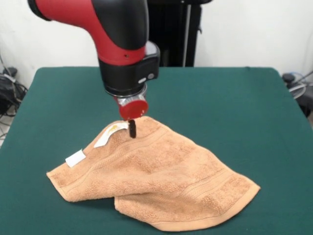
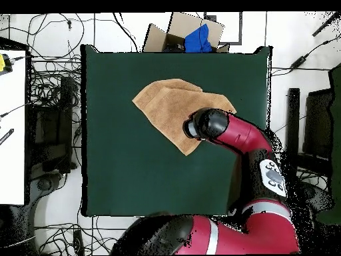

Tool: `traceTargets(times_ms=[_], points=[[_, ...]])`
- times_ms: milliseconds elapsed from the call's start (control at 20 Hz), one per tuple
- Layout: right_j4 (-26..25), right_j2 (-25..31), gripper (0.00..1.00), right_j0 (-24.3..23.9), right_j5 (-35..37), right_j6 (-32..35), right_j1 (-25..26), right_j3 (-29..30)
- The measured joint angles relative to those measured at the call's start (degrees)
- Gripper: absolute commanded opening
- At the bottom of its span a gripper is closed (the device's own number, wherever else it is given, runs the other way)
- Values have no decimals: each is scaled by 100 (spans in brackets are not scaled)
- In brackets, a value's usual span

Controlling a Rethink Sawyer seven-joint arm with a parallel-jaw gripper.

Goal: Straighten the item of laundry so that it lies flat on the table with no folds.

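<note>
The orange-tan towel (image 1: 156, 176) lies crumpled on the green table (image 1: 234, 107), folded over itself, with a second layer showing along its near edge. A white label tag (image 1: 75, 158) sits at its left edge, and a second white strip (image 1: 110, 134) lies near the far corner. My gripper (image 1: 132, 130) comes straight down onto the towel's far corner, its thin black fingers open and not holding the cloth. In the overhead view the towel (image 2: 166, 107) lies in the table's upper middle, and the arm's wrist (image 2: 208, 125) hides the gripper and part of the towel.
The green table (image 2: 133, 173) extends well beyond the towel on all sides. A cardboard box with blue cloth (image 2: 196, 37) stands beyond the far edge. Cables and equipment lie on the floor around the table.
</note>
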Motion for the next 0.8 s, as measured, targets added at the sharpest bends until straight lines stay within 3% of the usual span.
traceTargets(times_ms=[800], points=[[14, 3, 100, 64, 1274, 0, -361, -1184]])
